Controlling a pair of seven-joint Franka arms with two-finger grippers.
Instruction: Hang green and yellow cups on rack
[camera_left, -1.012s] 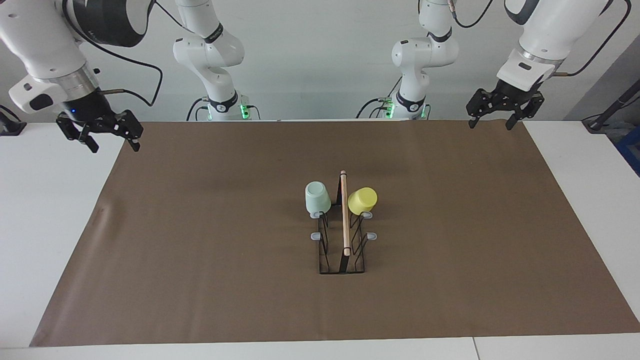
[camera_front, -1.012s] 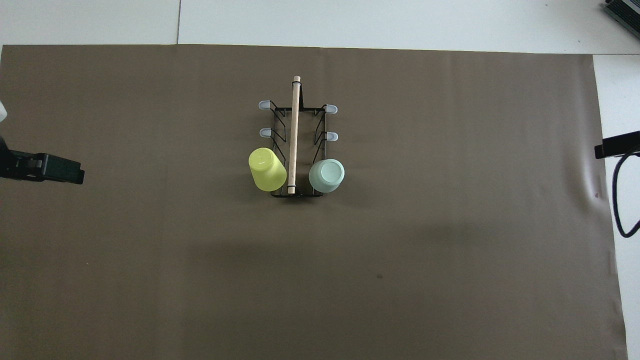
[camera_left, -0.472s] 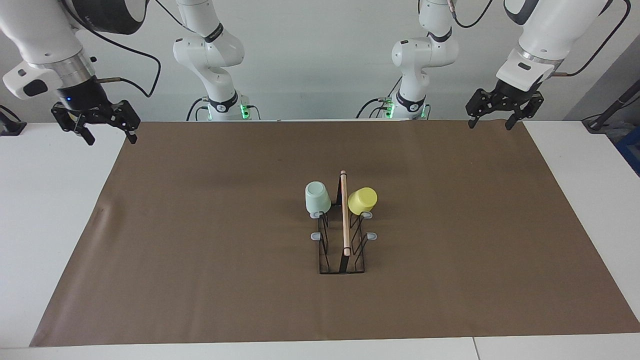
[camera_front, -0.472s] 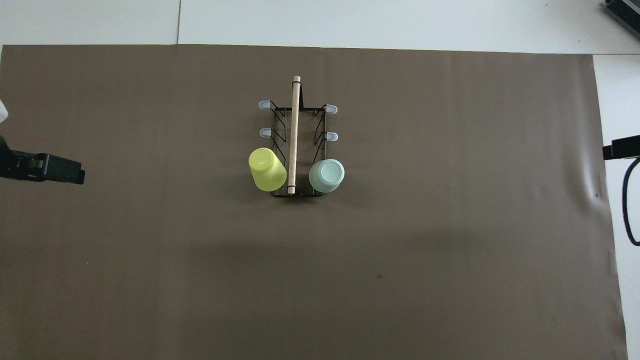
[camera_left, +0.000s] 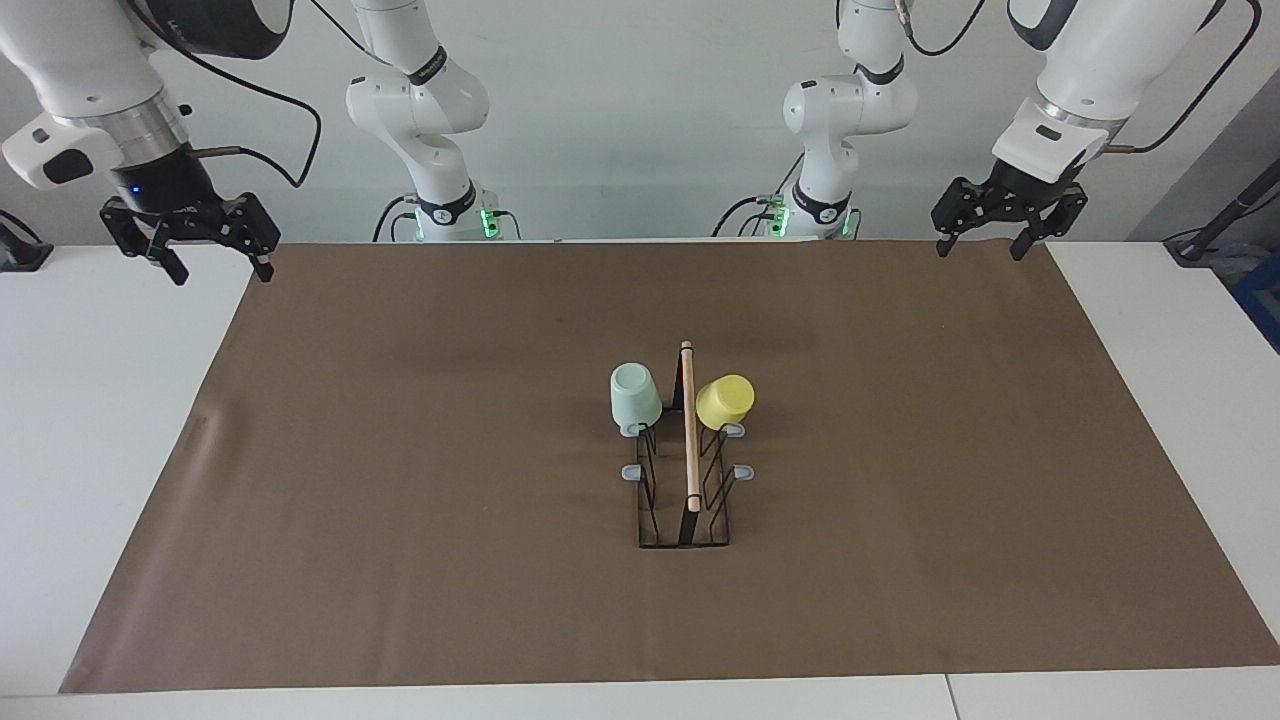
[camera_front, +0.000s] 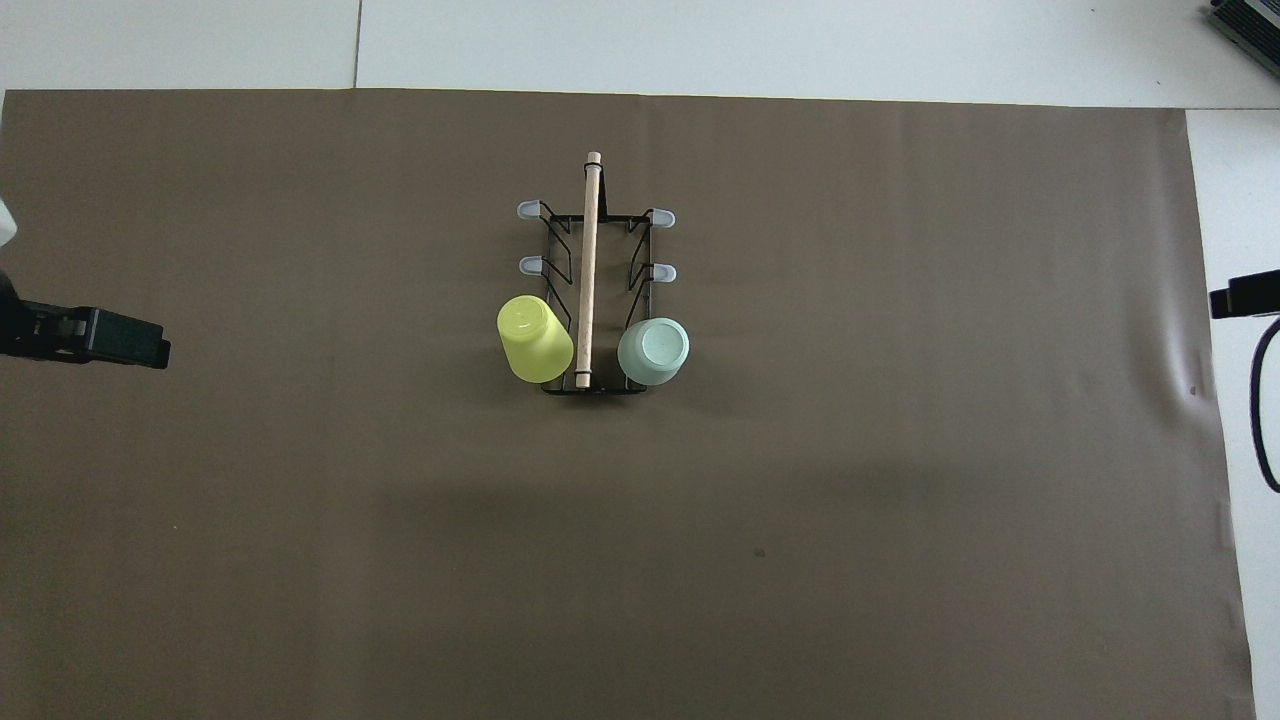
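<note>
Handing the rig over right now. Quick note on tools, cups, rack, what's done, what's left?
Left tool: open, empty, up over the mat's edge at its own end, waiting.
Right tool: open, empty, up at its own end.
Small black wire rack with a wooden rod: mid-mat.
Pale mint green plastic cup and bright yellow plastic cup: upside down on the two prongs nearest the robots, one each side of the rod.
Done: both cups hung.
Left: apparently nothing; four prongs free.

Black wire rack (camera_left: 685, 490) with a light wooden rod (camera_left: 689, 425) and grey prong tips (camera_front: 528, 210); pale mint green cup (camera_left: 634, 395); bright yellow cup (camera_left: 725, 401); plain brown mat (camera_left: 400, 480) on a white table (camera_left: 90, 400); white arms with black grippers.
</note>
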